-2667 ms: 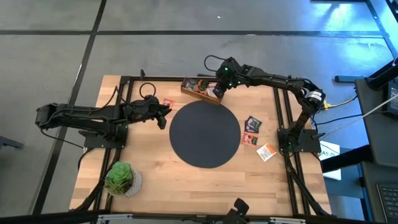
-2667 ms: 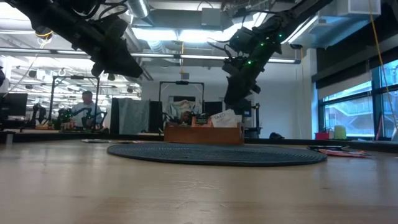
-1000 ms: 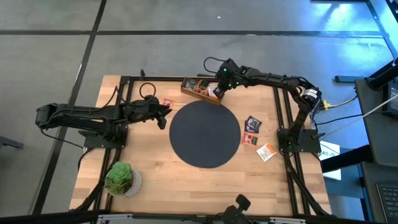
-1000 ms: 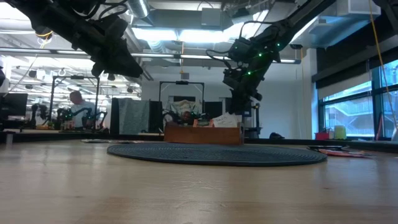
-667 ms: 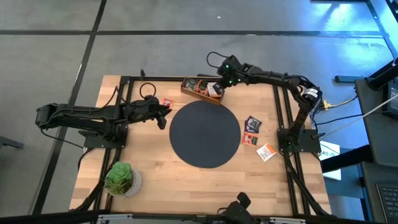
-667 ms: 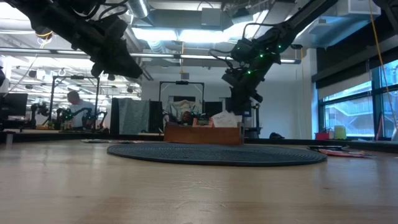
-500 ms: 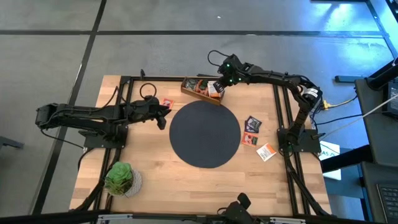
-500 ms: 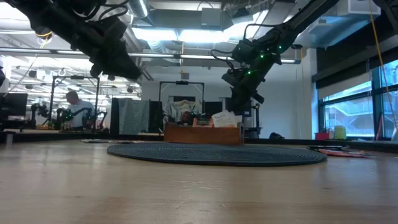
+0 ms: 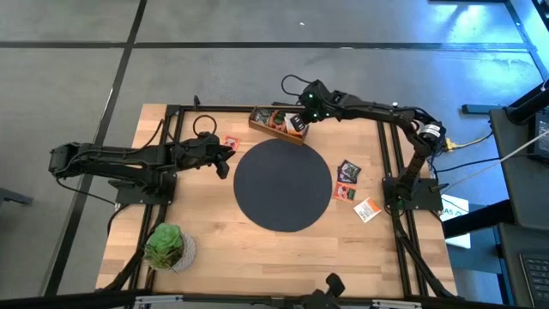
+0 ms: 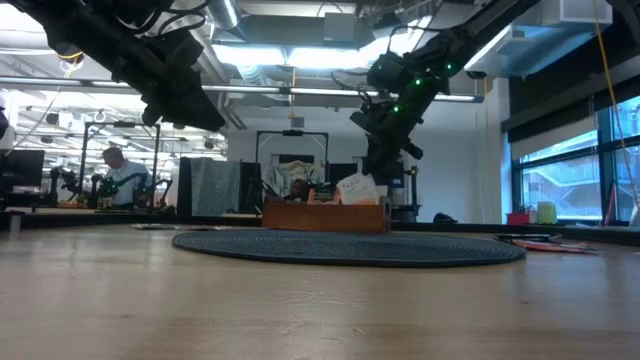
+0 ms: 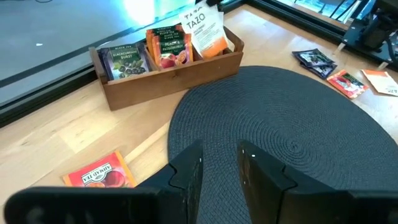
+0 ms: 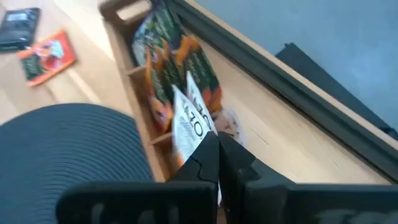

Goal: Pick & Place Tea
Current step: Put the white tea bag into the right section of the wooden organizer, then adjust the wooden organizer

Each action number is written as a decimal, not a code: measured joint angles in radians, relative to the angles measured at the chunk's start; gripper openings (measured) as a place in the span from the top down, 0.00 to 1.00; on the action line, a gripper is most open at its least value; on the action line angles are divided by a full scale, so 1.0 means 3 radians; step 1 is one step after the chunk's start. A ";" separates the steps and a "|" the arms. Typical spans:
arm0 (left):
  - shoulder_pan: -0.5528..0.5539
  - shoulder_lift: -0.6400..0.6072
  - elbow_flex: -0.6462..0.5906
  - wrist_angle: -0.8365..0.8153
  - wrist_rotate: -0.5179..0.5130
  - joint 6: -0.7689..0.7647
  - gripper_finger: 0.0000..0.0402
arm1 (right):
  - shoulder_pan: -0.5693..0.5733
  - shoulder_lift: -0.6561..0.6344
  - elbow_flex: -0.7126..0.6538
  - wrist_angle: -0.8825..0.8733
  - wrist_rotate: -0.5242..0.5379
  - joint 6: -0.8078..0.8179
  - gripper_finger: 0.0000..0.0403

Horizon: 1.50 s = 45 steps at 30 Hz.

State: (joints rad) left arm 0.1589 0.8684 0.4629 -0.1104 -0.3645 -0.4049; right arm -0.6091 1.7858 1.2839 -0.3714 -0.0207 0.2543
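Observation:
A wooden box [image 9: 274, 123] at the table's far edge holds several tea packets standing on edge. My right gripper [image 12: 218, 149] is over the box's right end, shut on a white-and-orange tea packet [image 11: 205, 30] that sticks up out of it. My left gripper [image 11: 219, 165] hovers open and empty above the left rim of the black round mat [image 9: 283, 184]. A red tea packet [image 11: 99, 172] lies flat on the wood beside it. More tea packets [image 9: 347, 172] lie flat on the table to the right of the mat. My right gripper pinches the white top end [image 12: 198, 135] of the white-and-orange packet between its two fingers. The fingers slant down from above and from the table's right. The packet stands tilted, and its orange lower end [image 11: 216, 47] is inside the box's right end.
A green plant [image 9: 166, 245] on a round coaster stands at the near left. A black cable loop [image 9: 203, 125] lies on the wood far left of the mat. The black frame rails run along the table's sides. A person [image 10: 113, 172] shows in the room beyond.
My right gripper has rolled at the wrist and shifted slightly toward the table's left over the box's right end. The white-and-orange packet has gone with it and now leans differently. My left arm has kept still.

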 joint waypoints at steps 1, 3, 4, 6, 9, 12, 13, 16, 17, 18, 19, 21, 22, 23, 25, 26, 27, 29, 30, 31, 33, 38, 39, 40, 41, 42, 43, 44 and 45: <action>0.0000 0.0000 0.0000 0.0000 0.0000 0.0000 0.76 | 0.0006 -0.0023 0.0000 -0.0001 0.0003 -0.0001 1.00; 0.0001 0.0000 0.0000 0.0000 -0.0001 0.0000 0.76 | 0.0010 -0.0071 0.0000 -0.0027 0.0004 0.0009 1.00; 0.0001 0.0000 0.0000 0.0001 -0.0001 0.0000 0.76 | 0.0010 -0.0098 -0.0007 -0.0041 0.0026 0.0010 1.00; 0.0000 0.0000 0.0000 0.0003 -0.0001 0.0000 0.76 | 0.0007 -0.0184 -0.0096 0.0006 0.0077 0.0024 1.00; 0.0001 0.0000 0.0000 0.0004 -0.0001 0.0000 0.76 | 0.0010 -0.0338 -0.0435 0.0276 0.0099 0.0154 1.00; 0.0000 0.0000 0.0000 0.0004 -0.0001 0.0026 0.76 | 0.0057 -0.0490 -0.0892 0.0957 0.0170 0.0353 1.00; 0.0001 0.0000 0.0000 0.0005 -0.0002 0.0050 0.76 | 0.0073 -0.0535 -0.1029 0.1198 0.0238 0.0396 1.00; 0.0000 0.0000 0.0000 0.0005 -0.0004 0.0079 0.76 | 0.0115 -0.0594 -0.1368 0.1745 0.0428 0.0479 1.00; 0.0001 0.0000 0.0000 0.0005 -0.0004 0.0079 0.76 | 0.0131 -0.0597 -0.1456 0.1864 0.0471 0.0489 1.00; 0.0001 0.0000 0.0000 0.0005 -0.0004 0.0079 0.76 | 0.0146 -0.0596 -0.1523 0.1973 0.0515 0.0483 1.00; 0.0000 0.0000 0.0000 0.0005 -0.0003 0.0080 0.76 | 0.0160 -0.0597 -0.1568 0.2036 0.0540 0.0455 1.00; 0.0000 0.0000 0.0000 0.0006 -0.0004 0.0082 0.76 | 0.0182 -0.0598 -0.1629 0.2088 0.0545 0.0439 1.00; 0.0000 0.0000 0.0000 0.0006 -0.0004 0.0088 0.76 | 0.0189 -0.0594 -0.1652 0.2087 0.0553 0.0435 1.00; 0.0000 0.0000 0.0000 0.0006 -0.0004 0.0088 0.76 | 0.0191 -0.0590 -0.1667 0.2086 0.0553 0.0434 0.99; 0.0000 0.0000 0.0000 0.0006 -0.0004 0.0088 0.76 | 0.0185 -0.0590 -0.1680 0.2088 0.0562 0.0436 0.97; 0.0001 0.0000 0.0000 0.0006 -0.0004 0.0088 0.76 | 0.0184 -0.0590 -0.1680 0.2089 0.0566 0.0435 0.96; 0.0000 0.0000 0.0000 0.0009 -0.0004 0.0088 0.76 | 0.0182 -0.0590 -0.1680 0.2089 0.0572 0.0435 0.95; 0.0000 0.0000 0.0000 0.0030 -0.0004 0.0088 0.76 | 0.0183 -0.0590 -0.1680 0.2089 0.0575 0.0435 0.93; 0.0001 0.0000 0.0000 0.0036 -0.0004 0.0088 0.76 | 0.0183 -0.0590 -0.1680 0.2095 0.0575 0.0435 0.92; 0.0001 0.0000 0.0000 0.0038 -0.0004 0.0088 0.76 | 0.0186 -0.0590 -0.1680 0.2097 0.0574 0.0435 0.92; 0.0001 0.0000 0.0000 0.0039 -0.0004 0.0088 0.76 | 0.0186 -0.0590 -0.1680 0.2097 0.0568 0.0430 0.90; 0.0001 0.0000 0.0000 0.0040 -0.0004 0.0084 0.76 | 0.0185 -0.0644 -0.1674 0.2096 0.0549 0.0450 0.84; 0.0000 0.0000 0.0000 0.0039 -0.0003 0.0084 0.76 | 0.0183 -0.0682 -0.1658 0.2096 0.0441 0.0495 0.83; 0.0000 0.0000 0.0000 0.0040 -0.0003 0.0083 0.76 | 0.0186 -0.0723 -0.1646 0.2118 0.0264 0.0471 0.81; 0.0000 0.0000 0.0000 0.0041 -0.0004 0.0084 0.76 | 0.0211 -0.0760 -0.1635 0.2144 0.0033 0.0363 0.80; 0.0000 0.0000 0.0000 0.0042 -0.0004 0.0084 0.76 | 0.0249 -0.0779 -0.1625 0.2154 -0.0229 0.0217 0.80; 0.0000 0.0000 0.0000 0.0042 -0.0004 0.0084 0.76 | 0.0303 -0.0782 -0.1621 0.2154 -0.0476 0.0084 0.79; 0.0000 0.0000 0.0000 0.0045 -0.0004 0.0084 0.76 | 0.0358 -0.0776 -0.1621 0.2134 -0.0655 0.0009 0.79; 0.0000 0.0000 0.0000 0.0051 -0.0008 0.0084 0.76 | 0.0420 -0.0766 -0.1623 0.2106 -0.0722 -0.0013 0.79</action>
State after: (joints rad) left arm 0.1589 0.8684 0.4629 -0.0951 -0.3668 -0.3797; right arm -0.4829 1.5561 0.7968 0.2603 -0.2373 0.2504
